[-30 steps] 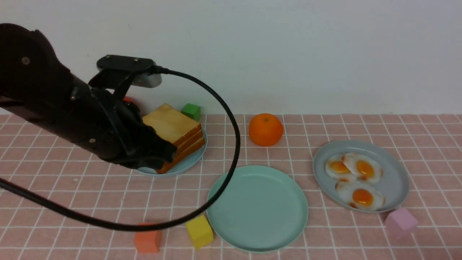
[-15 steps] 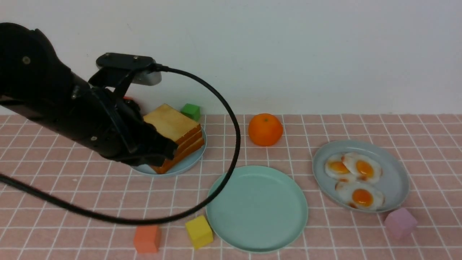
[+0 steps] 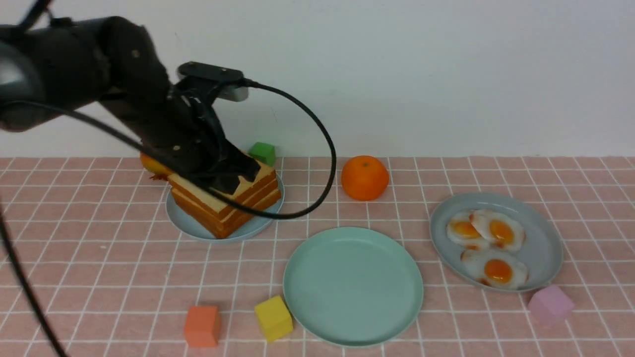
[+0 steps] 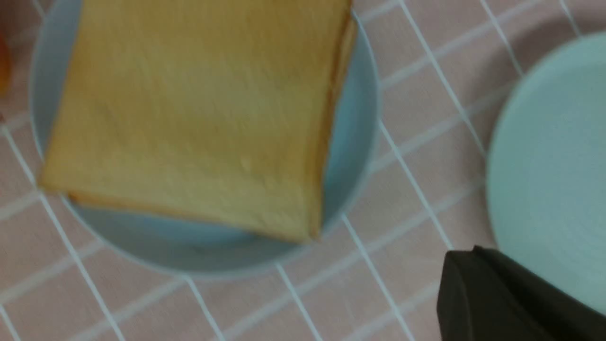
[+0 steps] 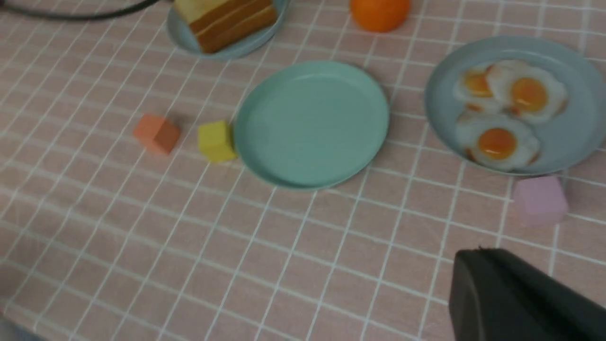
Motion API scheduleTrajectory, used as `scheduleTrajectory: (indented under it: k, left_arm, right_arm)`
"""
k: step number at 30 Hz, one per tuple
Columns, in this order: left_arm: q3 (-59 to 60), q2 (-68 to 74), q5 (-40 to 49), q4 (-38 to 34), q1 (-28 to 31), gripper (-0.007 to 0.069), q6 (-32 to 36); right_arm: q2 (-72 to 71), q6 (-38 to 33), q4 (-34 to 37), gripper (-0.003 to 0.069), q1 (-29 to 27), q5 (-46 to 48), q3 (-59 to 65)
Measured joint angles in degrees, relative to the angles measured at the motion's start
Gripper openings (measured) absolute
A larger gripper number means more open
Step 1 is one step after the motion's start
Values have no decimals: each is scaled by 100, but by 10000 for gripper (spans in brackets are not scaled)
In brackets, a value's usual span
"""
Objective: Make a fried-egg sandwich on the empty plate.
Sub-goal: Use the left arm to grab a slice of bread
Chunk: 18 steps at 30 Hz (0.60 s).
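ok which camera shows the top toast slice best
Left wrist view: the top toast slice fills much of the frame's left half, unobstructed. In front view the left gripper hides much of it; right wrist view crops it at the edge.

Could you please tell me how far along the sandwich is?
Done: nothing yet; the green plate is bare. In hand: the left pincer is shut over the toast stack, with no slice visibly lifted. Left: move toast, one egg from the grey plate, then a second toast onto the green plate.
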Motion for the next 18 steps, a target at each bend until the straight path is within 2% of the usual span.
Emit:
scheduleTrajectory:
  k: [1, 3, 9, 13, 18]
  left_arm:
    - [0, 0, 0, 19, 0, 29, -1]
    - [-212, 322, 0, 257, 0, 91, 12]
    - [-322, 805, -509, 698, 0, 325, 12]
    - [-322, 936, -817, 871, 0, 372, 13]
    - [-328, 1028, -959, 997, -17, 378, 33]
  right_arm:
    - [12, -33, 0, -4, 0, 0, 0]
    - [119, -392, 246, -3, 0, -28, -2]
    - [137, -935, 652, -1, 0, -218, -18]
    - [137, -1007, 678, 1, 0, -235, -18]
    - [137, -1031, 759, 3, 0, -244, -22]
